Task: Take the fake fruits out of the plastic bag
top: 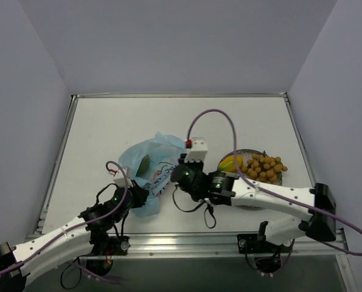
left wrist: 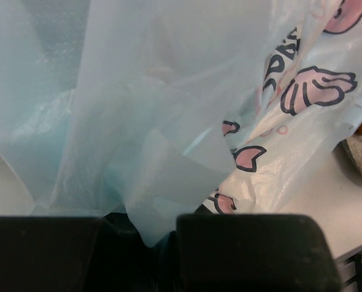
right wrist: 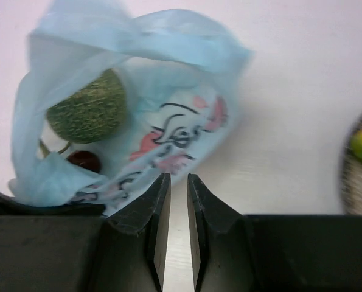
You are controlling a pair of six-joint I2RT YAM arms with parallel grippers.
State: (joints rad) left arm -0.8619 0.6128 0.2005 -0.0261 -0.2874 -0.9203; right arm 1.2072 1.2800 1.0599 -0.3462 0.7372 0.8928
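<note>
I see one crinkly translucent light-blue plastic bag (top: pixel 145 167) lying left of the table's centre. Two fruits show through it: one green netted melon (right wrist: pixel 86 114) and, at the melon's 6 o'clock, one small dark red fruit (right wrist: pixel 83 161). At the bag's 3 o'clock sits one speckled grey round plate (top: pixel 249 151) carrying one yellow-orange mango (top: pixel 230 162) and one bunch of tiny orange-tan balls (top: pixel 264 168).

My left gripper (left wrist: pixel 139 222) reaches low to the bag's 6 o'clock edge, jaws apart, a fold of film hanging between them. My right gripper (right wrist: pixel 177 179) points at the bag's 3 o'clock side, jaws nearly closed and holding nothing.
</note>
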